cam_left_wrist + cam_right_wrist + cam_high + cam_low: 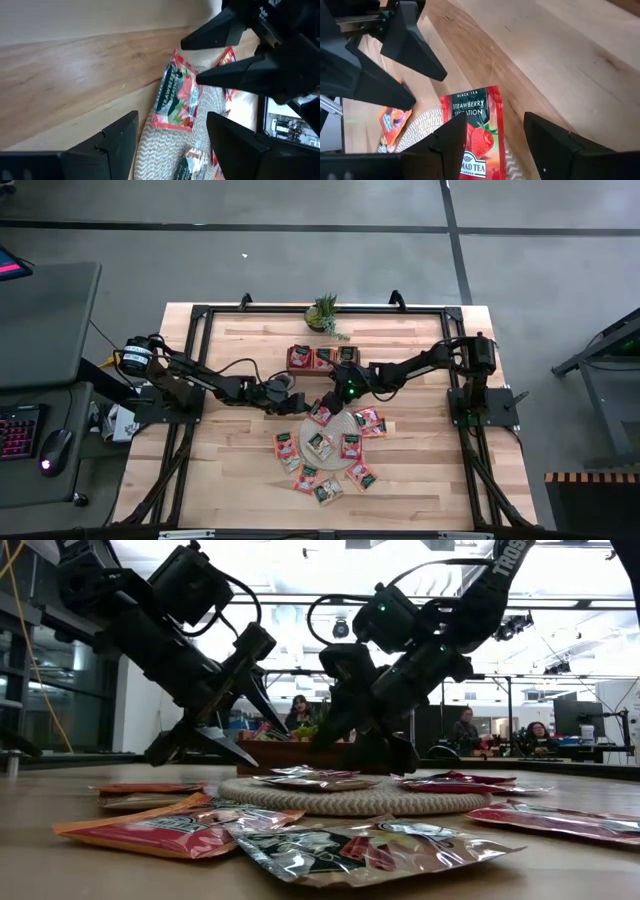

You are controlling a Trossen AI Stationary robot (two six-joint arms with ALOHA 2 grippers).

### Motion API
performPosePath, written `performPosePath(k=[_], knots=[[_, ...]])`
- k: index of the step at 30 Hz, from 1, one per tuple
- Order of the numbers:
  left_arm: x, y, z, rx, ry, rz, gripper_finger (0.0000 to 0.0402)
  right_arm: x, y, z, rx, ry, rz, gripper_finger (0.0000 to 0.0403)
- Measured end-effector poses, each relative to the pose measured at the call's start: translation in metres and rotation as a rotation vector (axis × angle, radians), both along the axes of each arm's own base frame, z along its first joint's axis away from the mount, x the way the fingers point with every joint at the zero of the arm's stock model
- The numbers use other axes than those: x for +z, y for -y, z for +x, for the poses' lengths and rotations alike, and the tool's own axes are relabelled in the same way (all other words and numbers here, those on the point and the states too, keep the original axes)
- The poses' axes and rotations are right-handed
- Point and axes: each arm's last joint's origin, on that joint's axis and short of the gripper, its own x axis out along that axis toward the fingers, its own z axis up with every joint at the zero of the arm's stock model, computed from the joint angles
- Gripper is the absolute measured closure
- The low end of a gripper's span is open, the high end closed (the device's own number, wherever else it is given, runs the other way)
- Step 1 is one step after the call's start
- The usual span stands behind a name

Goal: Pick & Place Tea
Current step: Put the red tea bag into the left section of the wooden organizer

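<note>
High view: both grippers are hovering over the table centre, facing each other. Left gripper [297, 397] is holding its jaws spread and empty. Right gripper [328, 397] is likewise keeping its jaws apart above a red sachet [479, 131] lying at the edge of the woven mat [340, 430]. Remaining sachets [322, 470] are lying on and around the mat; three are sitting in the wooden tray [323, 358].

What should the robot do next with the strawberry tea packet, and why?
Probably lower the right gripper straight down and close on the strawberry sachet. Its fingers are open and empty, the sachet lies flat between them, partly on the woven mat, and the left gripper, also open, hovers close beside, so a short, careful drop looks safest.
</note>
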Motion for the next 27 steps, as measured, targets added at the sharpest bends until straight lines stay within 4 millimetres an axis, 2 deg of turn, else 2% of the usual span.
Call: performPosePath(k=[6, 11, 19, 23, 27], knots=[[-0.008, 0.001, 0.006, -0.015, -0.038, -0.006, 0.0168, 0.0, 0.0, 0.0, -0.003, 0.001, -0.007, 0.021], [-0.013, 0.003, 0.021, -0.039, -0.041, -0.016, 0.0168, 0.0, 0.0, 0.0, -0.003, 0.004, -0.007, 0.021], [-0.011, 0.0, 0.031, -0.063, -0.043, 0.012, 0.0173, 0.0, 0.0, 0.0, 0.003, 0.005, -0.002, 0.021], [-0.013, -0.006, 0.03, -0.069, -0.072, 0.017, 0.021, 0.0, 0.0, 0.0, 0.004, 0.005, -0.002, 0.021], [-0.014, -0.006, 0.028, -0.082, -0.083, 0.022, 0.0277, 0.0, 0.0, 0.0, 0.009, 0.006, -0.003, 0.021]])
